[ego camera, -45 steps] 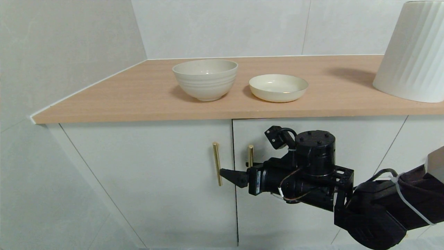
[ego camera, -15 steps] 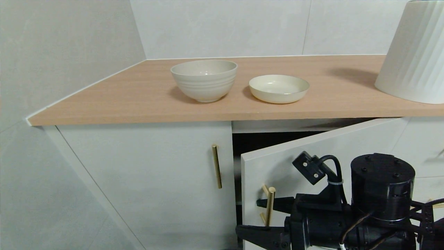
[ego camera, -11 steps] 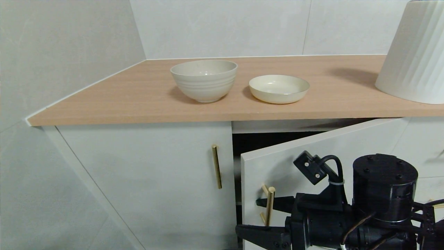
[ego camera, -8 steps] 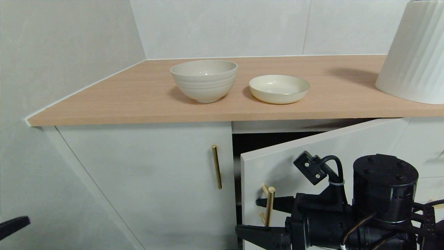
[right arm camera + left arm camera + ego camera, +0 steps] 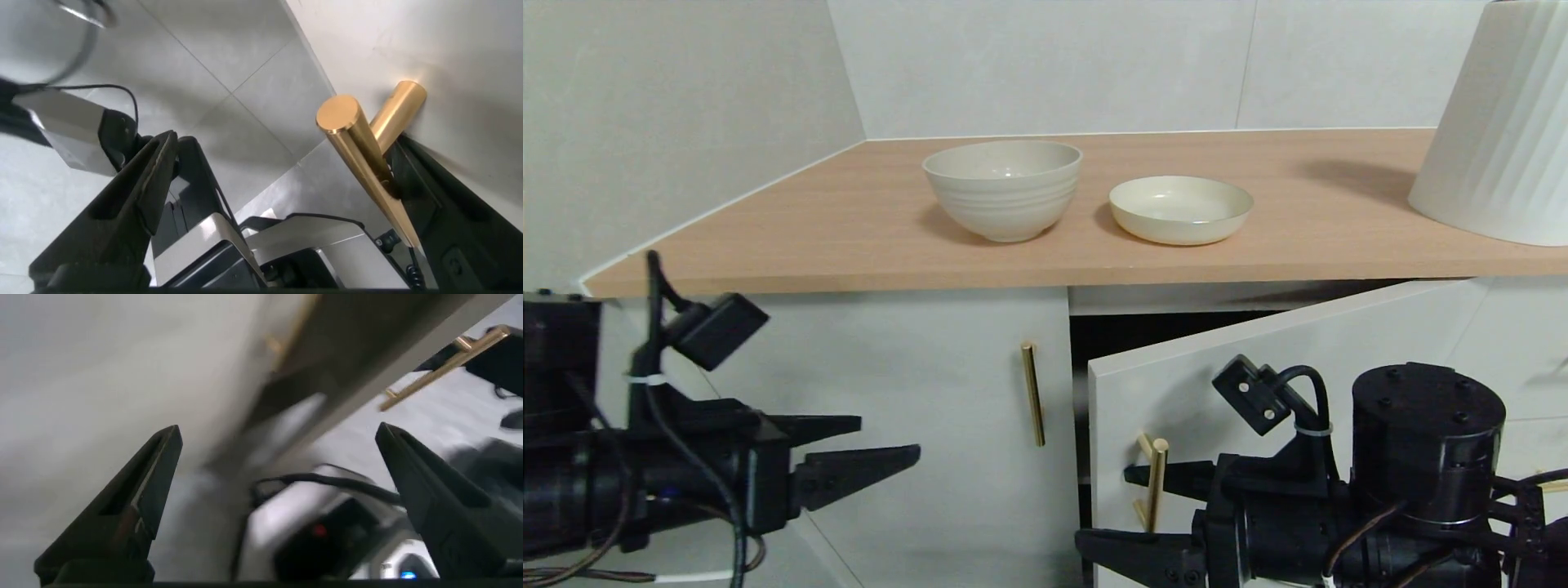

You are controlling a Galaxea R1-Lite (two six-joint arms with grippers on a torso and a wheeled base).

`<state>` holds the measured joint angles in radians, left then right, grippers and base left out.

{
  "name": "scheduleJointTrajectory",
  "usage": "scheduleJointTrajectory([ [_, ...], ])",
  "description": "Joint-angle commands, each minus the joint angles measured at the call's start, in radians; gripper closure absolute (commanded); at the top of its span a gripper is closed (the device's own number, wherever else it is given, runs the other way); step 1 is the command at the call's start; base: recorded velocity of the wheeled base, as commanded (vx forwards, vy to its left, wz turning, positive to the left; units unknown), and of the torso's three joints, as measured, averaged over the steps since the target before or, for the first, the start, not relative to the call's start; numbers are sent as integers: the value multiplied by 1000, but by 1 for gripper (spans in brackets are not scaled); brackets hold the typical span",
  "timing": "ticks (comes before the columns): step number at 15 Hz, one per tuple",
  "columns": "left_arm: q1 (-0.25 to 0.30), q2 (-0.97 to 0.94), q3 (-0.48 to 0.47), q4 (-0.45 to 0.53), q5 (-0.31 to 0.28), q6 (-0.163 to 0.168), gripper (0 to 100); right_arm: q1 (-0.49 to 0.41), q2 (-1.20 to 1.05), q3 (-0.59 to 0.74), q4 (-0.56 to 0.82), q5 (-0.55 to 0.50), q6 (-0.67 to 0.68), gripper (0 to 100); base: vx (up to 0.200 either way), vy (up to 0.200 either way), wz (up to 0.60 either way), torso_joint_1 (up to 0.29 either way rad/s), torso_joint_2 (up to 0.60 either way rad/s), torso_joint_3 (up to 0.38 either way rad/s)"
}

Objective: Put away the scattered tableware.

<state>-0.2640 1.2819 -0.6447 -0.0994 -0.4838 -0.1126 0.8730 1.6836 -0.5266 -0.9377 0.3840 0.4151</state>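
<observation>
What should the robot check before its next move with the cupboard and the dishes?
1. Right cupboard door fully open: not ok, only partly open.
2. Right gripper around the brass handle: ok, fingers open on either side.
3. Left gripper free: ok, open and holding nothing.
4. Bowl and shallow dish upright on the counter: ok.
5. Room inside the cupboard interior: cannot tell, too dark.

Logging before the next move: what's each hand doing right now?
Left hand: open, empty.
Right hand: open, fingers either side of the door handle.
</observation>
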Motion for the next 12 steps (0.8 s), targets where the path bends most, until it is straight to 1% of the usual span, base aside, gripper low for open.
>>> scheduleJointTrajectory([
  [1, -107, 157, 28, -62, -1, -79, 0, 0, 11, 0, 2, -1, 1, 0, 0, 0, 0, 0, 0, 0],
  [2, -119, 174, 34, -79, 1, -90, 0, 0, 13, 0, 2, 1, 1, 0, 0, 0, 0, 0, 0, 0],
  [5, -127, 201, 40, -103, 5, -90, 0, 0, 13, 0, 2, 1, 1, 0, 0, 0, 0, 0, 0, 0],
  [6, -127, 201, 36, -105, 5, -90, 100, 0, 13, 0, 2, 1, 1, 0, 0, 0, 0, 0, 0, 0],
  [8, -129, 200, 28, -115, 5, -91, 100, 0, 11, 2, 2, -1, 1, 0, 0, 0, 0, 0, 0, 0],
  [9, -135, 203, 28, -138, 5, -98, 100, 0, 13, 4, 2, -1, 1, 0, 0, 0, 0, 0, 0, 0],
  [12, -156, 244, 22, -258, 5, -133, 100, 0, 21, 7, 2, 1, -1, 0, 0, 0, 0, 0, 0, 0],
])
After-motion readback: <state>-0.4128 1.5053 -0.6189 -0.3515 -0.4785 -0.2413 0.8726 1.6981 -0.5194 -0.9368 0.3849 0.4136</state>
